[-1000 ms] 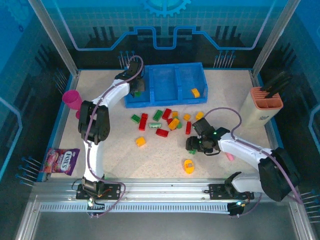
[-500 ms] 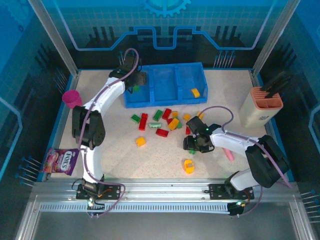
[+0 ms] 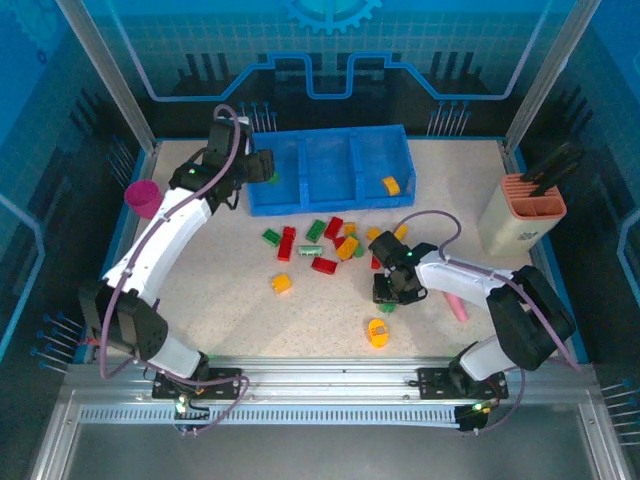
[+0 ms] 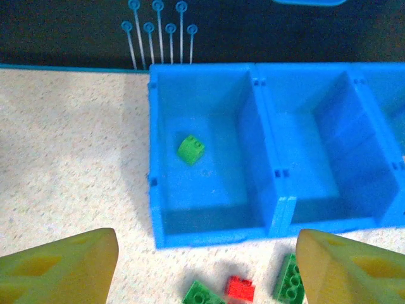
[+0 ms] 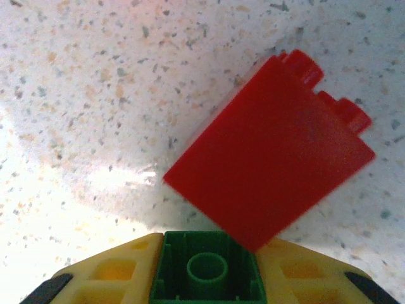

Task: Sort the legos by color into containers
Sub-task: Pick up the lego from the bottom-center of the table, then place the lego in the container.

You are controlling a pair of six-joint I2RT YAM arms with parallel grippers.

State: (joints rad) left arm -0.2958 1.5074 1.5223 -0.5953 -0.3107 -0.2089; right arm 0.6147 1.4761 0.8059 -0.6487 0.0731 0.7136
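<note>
Sorting barely begun: two bricks binned, most loose.
The blue tray (image 3: 330,205) holds one green brick (image 4: 191,149) in its left compartment and one yellow-orange brick (image 3: 390,185) in its right; about a dozen legos (image 3: 325,245) lie on the table in front of it. By the tray the left gripper (image 4: 205,266) gapes wide and bare; the right gripper (image 5: 205,278) pinches a green lego (image 5: 205,263) beside a red brick (image 5: 272,152).

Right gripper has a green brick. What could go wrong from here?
The red brick looks to touch the green brick in the right gripper; lifting could drag or flip it. The left gripper hangs open by the tray's left compartment, where a green lego lies, so the arms might crowd there.
</note>
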